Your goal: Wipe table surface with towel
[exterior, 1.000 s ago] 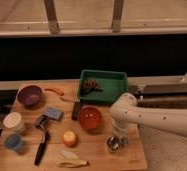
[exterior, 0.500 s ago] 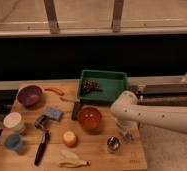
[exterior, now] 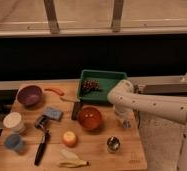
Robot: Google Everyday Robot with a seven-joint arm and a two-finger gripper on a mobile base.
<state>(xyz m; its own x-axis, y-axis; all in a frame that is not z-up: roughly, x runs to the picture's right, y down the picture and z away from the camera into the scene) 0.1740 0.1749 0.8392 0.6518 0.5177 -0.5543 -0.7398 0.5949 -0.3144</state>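
Note:
My white arm reaches in from the right, its elbow bent over the table's right side. The gripper (exterior: 123, 121) points down at the table surface (exterior: 94, 150), just right of the orange bowl (exterior: 89, 118) and in front of the green tray (exterior: 103, 76). It is shut. A pale, crumpled bit of cloth at its tip looks like the towel (exterior: 125, 125). The wrist hides most of it.
A metal cup (exterior: 113, 145) stands near the front right. A banana (exterior: 72, 160), round fruit (exterior: 69, 138), black-handled tool (exterior: 41, 148), blue sponge (exterior: 53, 114), purple bowl (exterior: 29, 95), white cup (exterior: 13, 121) and blue cup (exterior: 13, 142) fill the left and middle. Grapes (exterior: 90, 86) lie in the tray.
The gripper has moved away from the metal cup and the front edge, back toward the green tray. The other objects have stayed where they were.

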